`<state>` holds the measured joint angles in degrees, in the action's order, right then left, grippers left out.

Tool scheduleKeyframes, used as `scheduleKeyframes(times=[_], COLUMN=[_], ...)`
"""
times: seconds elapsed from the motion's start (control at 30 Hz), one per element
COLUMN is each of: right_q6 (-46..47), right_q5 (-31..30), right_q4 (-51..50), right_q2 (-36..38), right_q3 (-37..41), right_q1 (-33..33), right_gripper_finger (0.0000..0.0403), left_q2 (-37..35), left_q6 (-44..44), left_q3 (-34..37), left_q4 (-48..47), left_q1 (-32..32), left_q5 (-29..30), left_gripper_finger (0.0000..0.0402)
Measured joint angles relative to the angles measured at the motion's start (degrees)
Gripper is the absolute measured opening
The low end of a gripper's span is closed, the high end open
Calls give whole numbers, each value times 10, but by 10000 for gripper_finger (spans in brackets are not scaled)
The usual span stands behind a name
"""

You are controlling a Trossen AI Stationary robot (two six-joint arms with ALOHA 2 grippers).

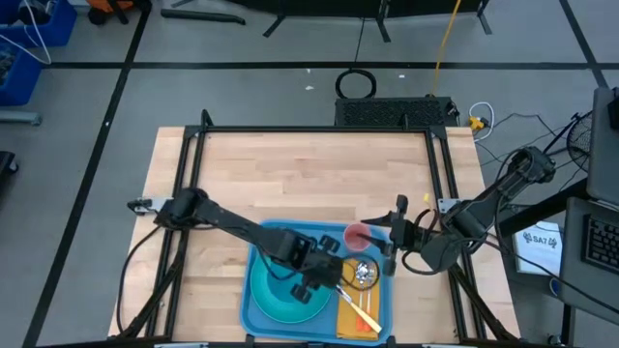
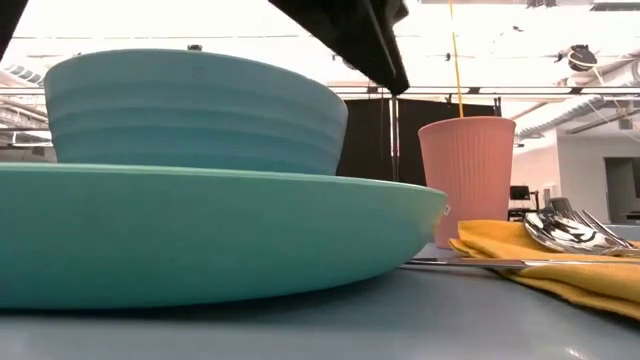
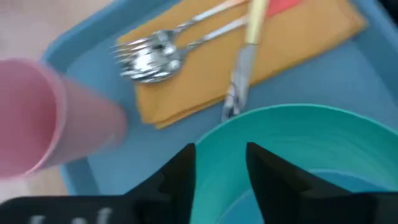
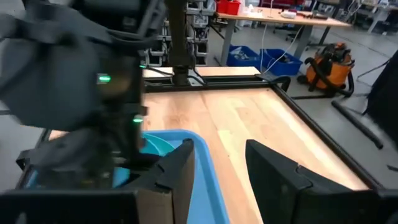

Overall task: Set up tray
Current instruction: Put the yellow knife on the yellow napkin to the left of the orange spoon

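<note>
Left end effector hovered, fingers apart, above the loaded flat blue plastic tray; stiff, slick-looking — probably best gripped by its rim.

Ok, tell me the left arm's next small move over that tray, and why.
Probably lift the left gripper straight up and clear. Its fingers are open and empty above the turquoise plate, and the tray already holds bowl, pink cup, napkin, and cutlery. The right gripper waits open by the tray's edge.

A robotics lab: framed wooden table, cabled floor, workbenches and blue bins beyond.
</note>
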<state>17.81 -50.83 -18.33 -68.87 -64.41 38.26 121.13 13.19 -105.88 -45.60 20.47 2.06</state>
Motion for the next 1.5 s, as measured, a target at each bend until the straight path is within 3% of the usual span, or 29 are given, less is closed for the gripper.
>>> scheduleKeyframes(times=[0.13,0.3,0.57,0.67,0.9,1.13,1.27,1.5], right_q6=[-12,-11,-32,-38,-13,-6,-5,0], right_q5=[-1,-1,0,0,10,31,31,32], right_q4=[1,23,144,176,171,170,168,166], right_q2=[19,51,102,113,120,113,112,111], right_q3=[20,60,155,179,188,188,188,188], right_q1=[0,-3,-4,-4,-4,-4,-8,-8], right_gripper_finger=[137,137,135,135,134,133,133,132], left_q2=[26,49,100,99,111,137,146,164], left_q6=[35,58,49,60,53,58,71,62], left_q3=[-43,-74,-83,-84,-85,-84,-84,-83], left_q4=[-6,11,25,48,62,127,146,132], left_q1=[13,17,4,2,-1,-10,-15,-21], left_q5=[9,13,-67,-70,-113,-210,-210,-155], left_gripper_finger=[188,214,198,191,186,186,186,186])
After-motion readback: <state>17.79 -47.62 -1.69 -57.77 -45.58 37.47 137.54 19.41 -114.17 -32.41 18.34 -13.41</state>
